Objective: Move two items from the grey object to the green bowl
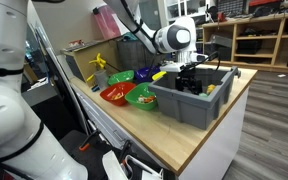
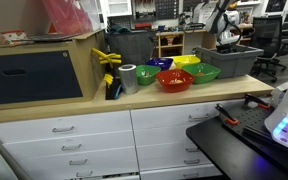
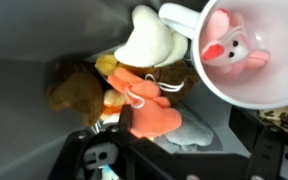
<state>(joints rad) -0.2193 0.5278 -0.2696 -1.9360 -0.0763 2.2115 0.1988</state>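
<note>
In the wrist view the gripper (image 3: 179, 158) hung low inside the grey bin (image 3: 24, 70) with its two fingers (image 3: 92, 155) spread wide and nothing pinched between them. Pale marks on its black body were too blurred to read. Just past the fingers lay a heap of soft toys, counted as one orange (image 3: 149, 112), two brown (image 3: 74, 93) and one cream (image 3: 149, 40). One grey piece (image 3: 189, 135) was tucked under the orange toy. Beside them stood one white cup (image 3: 180, 18) holding one pink rabbit (image 3: 229, 45).

In both exterior views the gripper (image 1: 189, 78) (image 2: 227, 42) reached down into the bin (image 1: 189, 110) (image 2: 229, 62), which sat at one end of the wooden counter (image 1: 184, 140) (image 2: 84, 100). Five bowls stood on the counter next to the bin. The green bowl (image 1: 141, 96) (image 2: 204, 72) was just beside the bin wall and the red bowl (image 1: 114, 94) (image 2: 174, 79) was next to it. Behind them were a lime bowl (image 1: 120, 76) (image 2: 147, 74), a blue bowl (image 1: 144, 73) (image 2: 162, 64) and a yellow bowl (image 2: 187, 61).
</note>
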